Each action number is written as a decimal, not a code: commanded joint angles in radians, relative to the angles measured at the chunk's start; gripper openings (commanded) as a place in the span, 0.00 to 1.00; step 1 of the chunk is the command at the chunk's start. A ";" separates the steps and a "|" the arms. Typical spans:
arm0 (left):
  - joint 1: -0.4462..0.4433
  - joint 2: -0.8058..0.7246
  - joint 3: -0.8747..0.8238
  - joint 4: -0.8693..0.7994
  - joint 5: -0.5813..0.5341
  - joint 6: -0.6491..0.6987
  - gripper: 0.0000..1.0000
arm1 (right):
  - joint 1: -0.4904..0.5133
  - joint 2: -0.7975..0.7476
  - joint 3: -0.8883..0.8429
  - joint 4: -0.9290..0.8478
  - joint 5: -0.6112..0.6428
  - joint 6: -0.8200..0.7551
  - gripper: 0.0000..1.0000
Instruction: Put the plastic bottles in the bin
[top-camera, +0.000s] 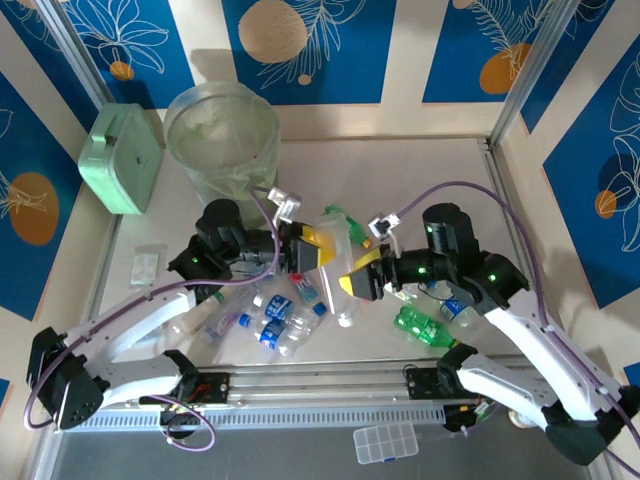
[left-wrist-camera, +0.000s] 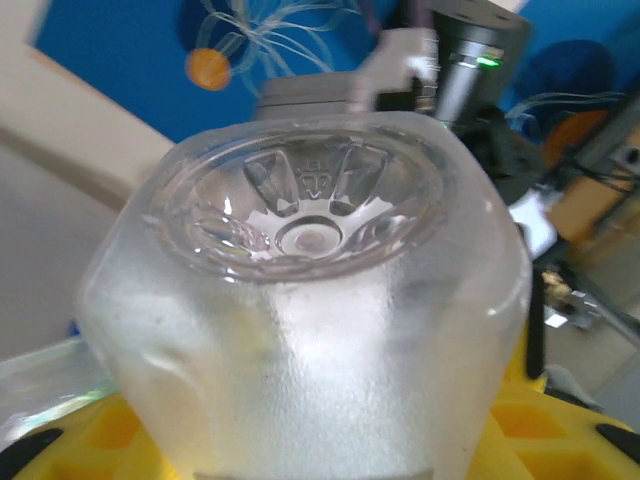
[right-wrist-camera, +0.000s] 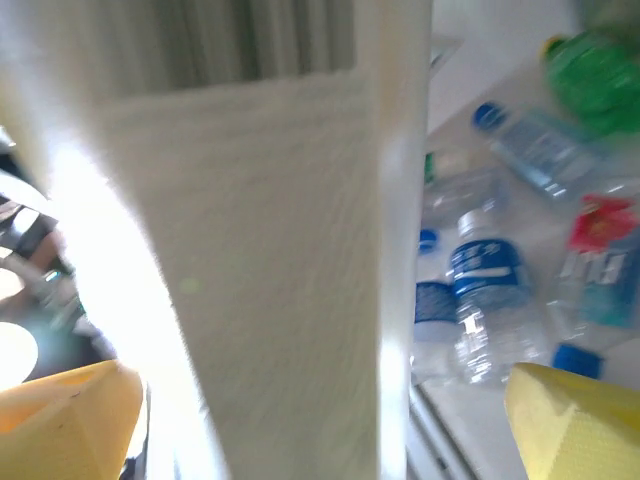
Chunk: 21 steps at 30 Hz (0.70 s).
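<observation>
Left fingers (left-wrist-camera: 100, 435) grip clear bottle (left-wrist-camera: 310, 330); right fingers (right-wrist-camera: 575, 425) spread open around it. Blue-labelled bottles (top-camera: 278, 310) litter near tabletop (top-camera: 440, 180), writing unreadable; bin (top-camera: 222, 140) far left.

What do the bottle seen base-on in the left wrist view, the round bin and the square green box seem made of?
The bottle: clear thin plastic, frosted-looking wall, moulded star base. The bin: likely translucent grey-green plastic; light shows through its wall. The box: opaque mint, smooth; plastic or painted metal, cannot tell.
</observation>
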 joint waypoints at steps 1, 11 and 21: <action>0.033 -0.080 0.089 -0.199 -0.222 0.194 0.14 | -0.029 -0.076 -0.011 -0.015 0.166 -0.003 0.93; 0.105 -0.053 0.374 -0.500 -0.976 0.409 0.00 | -0.064 -0.118 0.009 -0.010 0.333 -0.005 0.93; 0.298 0.172 0.664 -0.500 -1.250 0.456 0.00 | -0.064 -0.078 0.056 -0.029 0.304 -0.011 0.93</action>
